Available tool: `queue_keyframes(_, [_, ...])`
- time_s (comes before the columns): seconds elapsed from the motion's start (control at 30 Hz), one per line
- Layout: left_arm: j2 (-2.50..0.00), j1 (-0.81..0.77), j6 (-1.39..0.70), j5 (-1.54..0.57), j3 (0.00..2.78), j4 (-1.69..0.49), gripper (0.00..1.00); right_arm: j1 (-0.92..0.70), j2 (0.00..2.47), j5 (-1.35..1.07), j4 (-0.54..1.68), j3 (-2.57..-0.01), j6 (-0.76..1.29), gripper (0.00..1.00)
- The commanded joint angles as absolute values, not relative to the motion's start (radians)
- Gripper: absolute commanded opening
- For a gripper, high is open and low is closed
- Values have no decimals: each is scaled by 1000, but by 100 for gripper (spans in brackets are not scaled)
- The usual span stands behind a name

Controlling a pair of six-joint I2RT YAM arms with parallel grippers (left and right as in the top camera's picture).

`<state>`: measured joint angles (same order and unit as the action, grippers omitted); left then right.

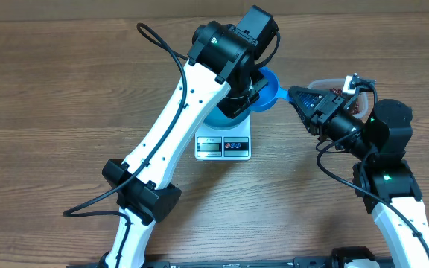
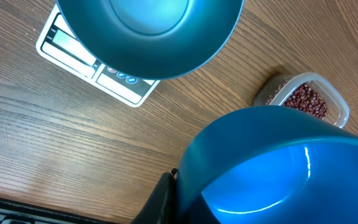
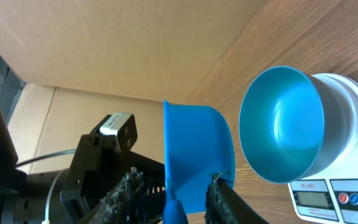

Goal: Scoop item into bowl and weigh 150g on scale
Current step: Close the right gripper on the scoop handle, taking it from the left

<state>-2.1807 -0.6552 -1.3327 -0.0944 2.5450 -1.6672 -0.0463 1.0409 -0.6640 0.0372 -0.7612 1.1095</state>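
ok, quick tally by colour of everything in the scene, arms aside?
Blue: 2, bowl and scoop
White: 1, scale
Clear: 1, tub
Red-brown: 1, beans heaped in the tub
Total: 5

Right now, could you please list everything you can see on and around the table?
table: one, brown wood, under everything
scale: one, white, mid-table
bowl: one, bright blue, on the scale, empty
tub: one, clear, right of the scale
beans: many, dark red-brown, in the tub
scoop: one, blue, between the two hands, beside the bowl
left hand: one, black, above the bowl, shut on the scoop
right hand: one, black, open, fingers either side of the scoop
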Motion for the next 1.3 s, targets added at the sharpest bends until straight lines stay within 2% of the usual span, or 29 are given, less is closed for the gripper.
queue_keyframes(0.0, [-2165,-672,-1346,-97,2561,-1664,4,-45,1039,-658,31,-780,1098,33])
queue_keyframes(0.13, [-2165,-680,-1346,-97,2561,-1664,4,-45,1039,-658,31,-780,1098,29])
queue_keyframes(0.47, [-2165,-690,-1346,-94,2561,-1665,4,-44,1039,-655,32,-780,1095,27])
queue_keyframes(0.57, [-2165,-690,-1346,-94,2561,-1669,4,-44,1039,-646,36,-780,1095,20])
queue_keyframes(1.03, [-2165,-690,-1339,-93,2561,-1669,4,-44,1039,-639,39,-780,1091,17])
queue_keyframes(1.13, [-2165,-690,-1339,-93,2561,-1672,4,-44,1039,-630,47,-780,1092,12])
queue_keyframes(1.2, [-2165,-690,-1339,-93,2561,-1671,4,-44,1039,-629,56,-780,1091,4])
queue_keyframes(1.27, [-2165,-690,-1339,-93,2561,-1671,4,-44,1039,-629,57,-780,1091,4])
